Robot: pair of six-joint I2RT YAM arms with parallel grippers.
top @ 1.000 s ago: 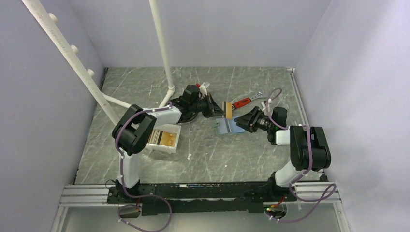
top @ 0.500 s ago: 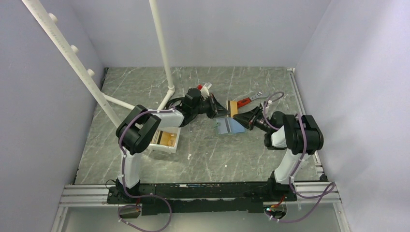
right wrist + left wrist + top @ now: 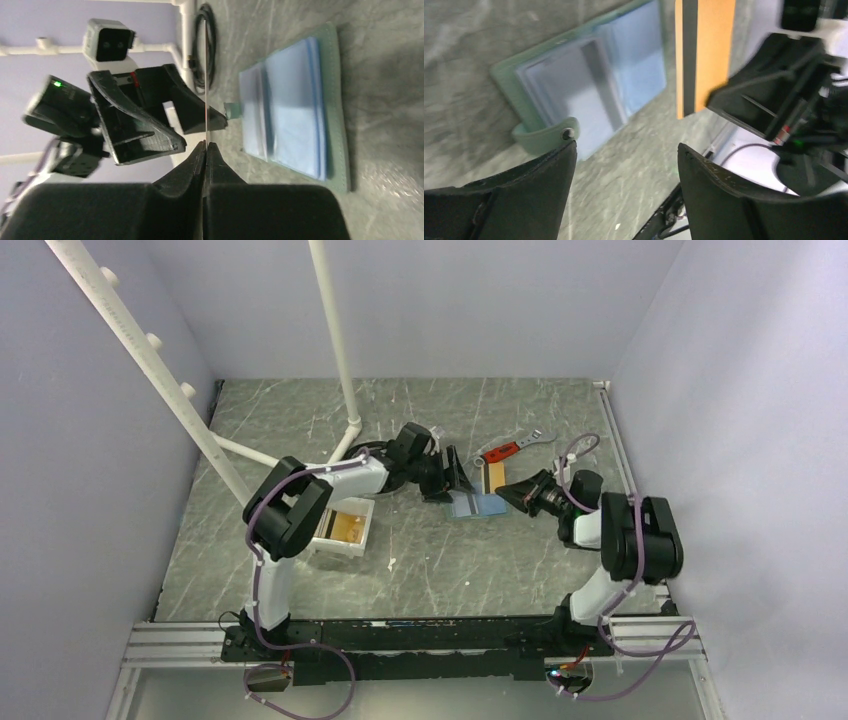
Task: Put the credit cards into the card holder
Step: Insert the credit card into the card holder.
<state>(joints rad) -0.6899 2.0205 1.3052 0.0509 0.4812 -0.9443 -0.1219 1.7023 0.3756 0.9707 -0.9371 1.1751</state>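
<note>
Top camera first: the right gripper [image 3: 508, 487] is clamping a thin orange plastic credit card [image 3: 487, 474], holding it roughly flat by the far right corner of the flat grey-green folding card holder [image 3: 474, 505]. The holder is lying open on the grey marbled table [image 3: 300, 585], right of centre. The left gripper [image 3: 455, 478] is hovering just left of the card, jaws apart and holding nothing. Left of centre, a white plastic tray [image 3: 335, 549] is carrying more gold cards [image 3: 348, 524], and a red-handled wrench [image 3: 505, 449] is lying behind the action.

Over to the left wrist: its black fingers [image 3: 524, 200] are spreading wide with bare table between them. The holder's translucent blue pockets [image 3: 624, 70] are facing up, and the orange card [image 3: 711, 50], dark stripe showing, is hanging in the other gripper beside them.

Right wrist now: the jaws are pressing tight together on the card, seen edge-on [image 3: 205, 75]. The open holder [image 3: 295, 105] is lying alongside; whether card and holder are touching, I cannot tell.
</note>
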